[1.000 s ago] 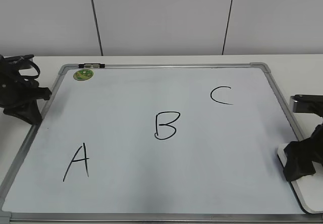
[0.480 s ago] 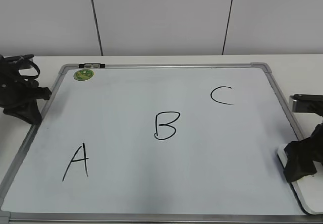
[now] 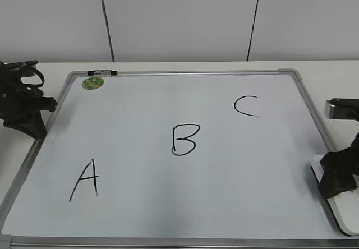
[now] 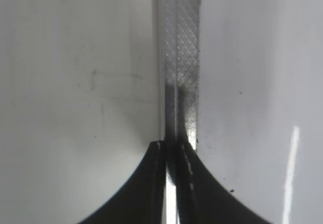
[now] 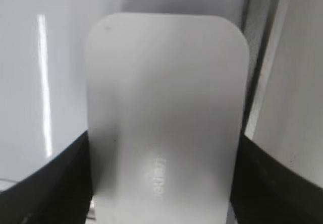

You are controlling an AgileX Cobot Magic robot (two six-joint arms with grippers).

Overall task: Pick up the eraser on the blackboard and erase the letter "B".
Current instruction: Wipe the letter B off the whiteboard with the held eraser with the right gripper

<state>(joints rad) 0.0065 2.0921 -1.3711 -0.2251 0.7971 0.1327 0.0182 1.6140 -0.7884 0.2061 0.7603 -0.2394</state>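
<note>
We see the whiteboard (image 3: 314, 120) lying flat on the table (image 3: 168, 67), silver frame all round. Three black letters on it: "A" (image 3: 85, 180) near the front left, the letter "B" (image 3: 184, 139) about mid-board, "C" (image 3: 246, 105) further back and to the right. B's strokes are whole. A round green magnet (image 3: 93, 83) sits at the back left corner, just beside a small clip (image 3: 101, 72) on the top frame.

The eraser (image 3: 342, 210) is at the board's right edge, near the front corner, well apart from the B. In the exterior view we make out only its white rim under and in front of the right gripper (image 3: 337, 183). In the right wrist view the eraser (image 5: 164, 118) fills the middle, pale top up, faint grey print near the lower end. The dark fingers (image 5: 45, 188) stand one on each long side of it, both against its edges at the lower end. We read the right gripper (image 5: 161, 204) as closed onto the eraser; whether it has left the board we cannot tell.

The left gripper (image 3: 28, 127) sits at the board's left edge, toward the back. In its wrist view the left gripper's (image 4: 170, 151) tips meet, pressed together over the frame strip (image 4: 179, 57), holding nothing.
</note>
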